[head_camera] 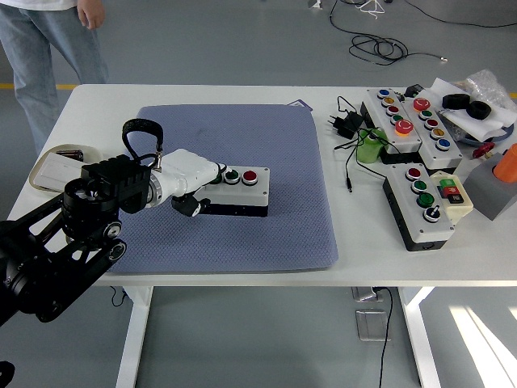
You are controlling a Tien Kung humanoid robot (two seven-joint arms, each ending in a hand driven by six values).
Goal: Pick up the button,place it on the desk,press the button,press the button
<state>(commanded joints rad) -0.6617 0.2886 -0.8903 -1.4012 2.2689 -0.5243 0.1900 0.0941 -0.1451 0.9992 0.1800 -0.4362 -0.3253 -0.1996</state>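
Note:
The button box [242,192], white on top with black sides, lies on the blue-grey mat [275,226]. It shows a green button [232,174] and a red button [250,175]. My left hand [198,184] is white and lies over the box's left end with its fingers curled. The fingertips [216,170] cover the box's leftmost button, and the dark thumb [189,206] sits at the front left corner. Whether the fingertips press down cannot be told. The right arm is out of view.
Three more button boxes [420,206] [396,121] [432,121], a black adapter with cable [347,125], a green object [371,148] and a grey block [493,190] lie at the right. A tray [56,166] sits at the left edge. A person [48,56] stands at the far left corner.

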